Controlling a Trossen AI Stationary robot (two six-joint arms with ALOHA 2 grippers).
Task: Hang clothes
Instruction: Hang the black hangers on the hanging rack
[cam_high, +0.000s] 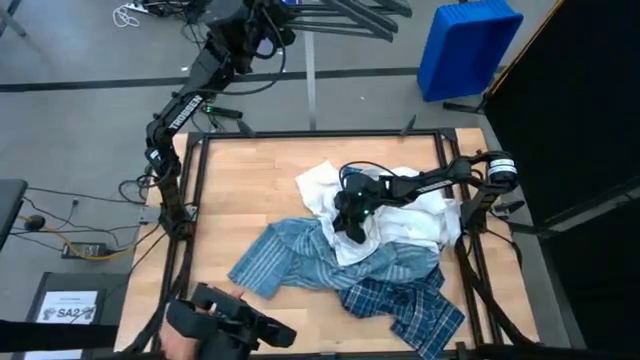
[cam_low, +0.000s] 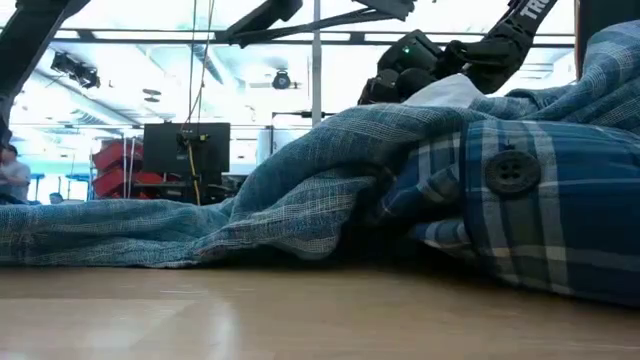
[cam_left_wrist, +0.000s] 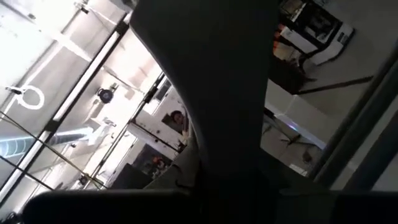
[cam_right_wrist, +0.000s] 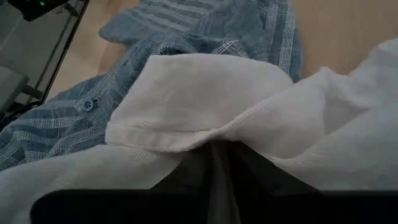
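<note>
My right pincer (cam_high: 352, 222) sits at table centre, pressed into the white shirt (cam_high: 415, 215); its fingers appear clenched on a hemmed fold; the cloth is soft, light, limp, best taken at the stiffer collar; striped shirt (cam_high: 290, 255) lies toward 8 o'clock, plaid shirt (cam_high: 405, 300) toward 5; my left arm waits off-table, grip unreadable.

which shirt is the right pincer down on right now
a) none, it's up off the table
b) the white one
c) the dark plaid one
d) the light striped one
b: in the high view the right pincer sits on the white shirt at the top of the pile, and the right wrist view shows a white fabric fold bunched right at its fingers.
</note>
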